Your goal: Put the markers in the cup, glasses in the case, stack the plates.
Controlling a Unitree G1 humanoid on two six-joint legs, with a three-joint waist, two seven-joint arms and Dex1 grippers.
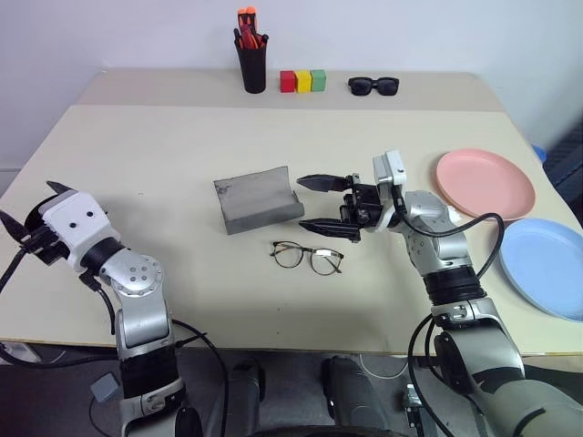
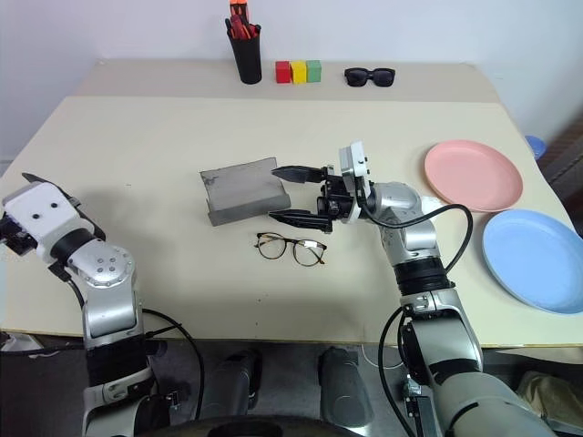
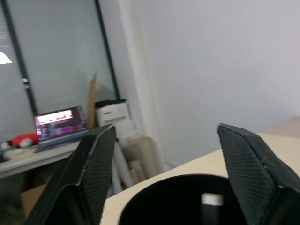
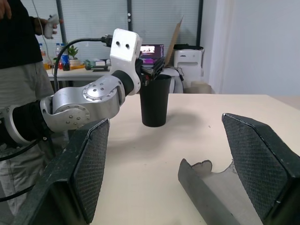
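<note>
glasses flat on tabletop just in front of open grey case | our right gripper spread wide beside case, holding nothing | our left gripper open above black cup | pink plate, blue plate side by side, unstacked

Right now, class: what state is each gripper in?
Left gripper: open over the cup, holding nothing.
Right gripper: open, empty, beside the case.

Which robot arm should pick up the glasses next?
The right one, probably. Its open tool hangs just above the glasses, next to the open case. The left tool is far off at the table's corner, over the cup.
</note>
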